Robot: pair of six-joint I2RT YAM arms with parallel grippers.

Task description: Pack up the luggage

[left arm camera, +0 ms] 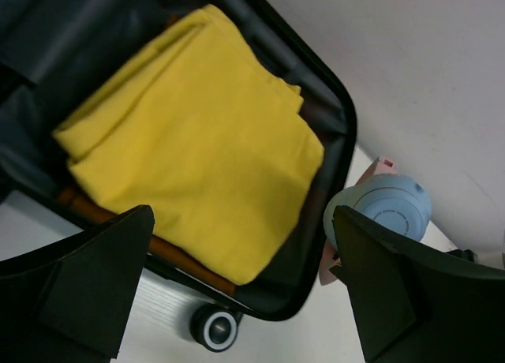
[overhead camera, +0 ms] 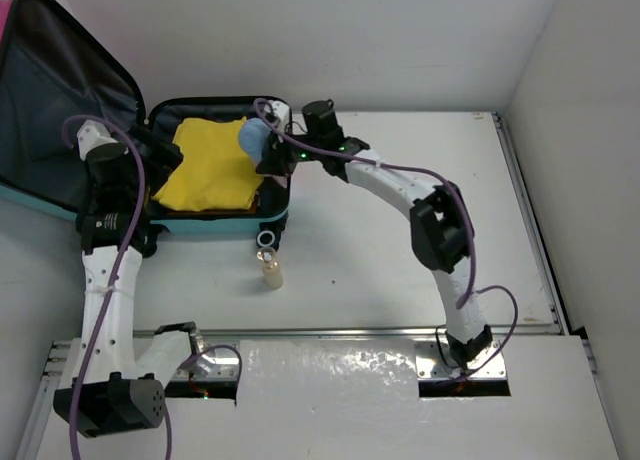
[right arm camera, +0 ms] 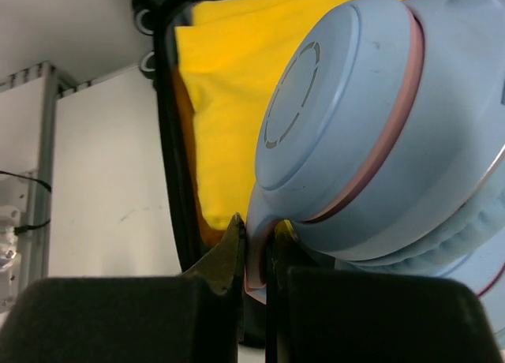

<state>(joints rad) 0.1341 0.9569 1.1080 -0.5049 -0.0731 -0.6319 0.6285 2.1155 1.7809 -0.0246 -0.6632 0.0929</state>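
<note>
– Your right gripper [right arm camera: 256,252] pinched what?
– Blue headphones [right arm camera: 379,126], by a thin edge, over the open luggage [overhead camera: 215,223] at the table's [overhead camera: 400,240] far left corner; your left gripper [left arm camera: 243,221] hung spread above its yellow cloth [left arm camera: 197,142]

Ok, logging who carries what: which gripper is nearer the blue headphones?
Right. The right gripper is shut on the headphones at the right edge of the luggage; the left gripper hangs open over its left side, apart from them.
</note>
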